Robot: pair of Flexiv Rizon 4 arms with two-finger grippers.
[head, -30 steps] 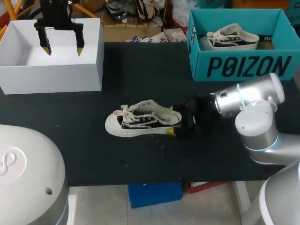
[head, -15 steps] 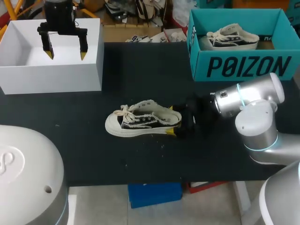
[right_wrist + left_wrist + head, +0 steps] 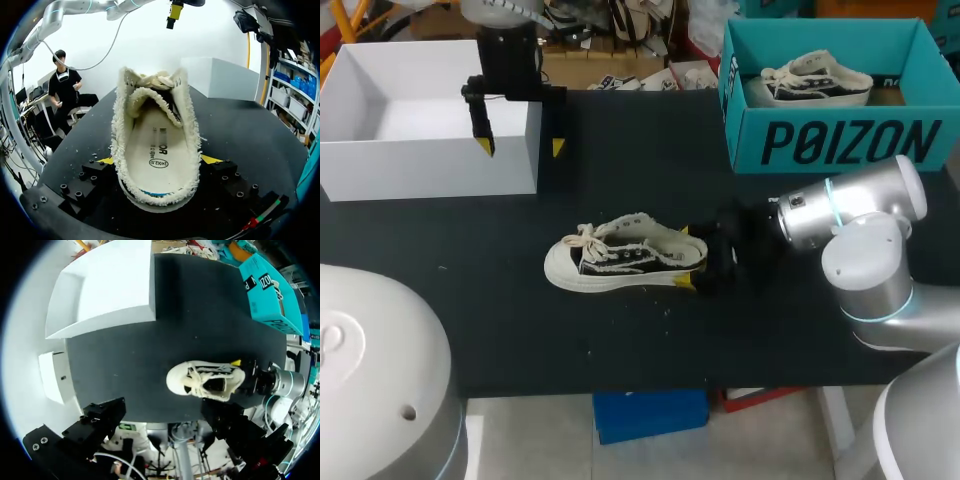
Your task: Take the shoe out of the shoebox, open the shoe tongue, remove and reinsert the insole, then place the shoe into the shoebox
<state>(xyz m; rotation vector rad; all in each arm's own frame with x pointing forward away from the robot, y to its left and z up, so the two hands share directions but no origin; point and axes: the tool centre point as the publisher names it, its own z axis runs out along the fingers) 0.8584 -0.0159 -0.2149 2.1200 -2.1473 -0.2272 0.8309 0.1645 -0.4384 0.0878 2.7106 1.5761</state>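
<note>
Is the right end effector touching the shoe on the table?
Touching. The right wrist view shows the shoe between the fingers of the right end effector, a yellow tip against each side.

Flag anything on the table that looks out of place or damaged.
Nothing serious. The shoe stands upright on the table, heel held in the right gripper. Small white flecks lie scattered on the table beside it, perhaps shed from its frayed edge.
</note>
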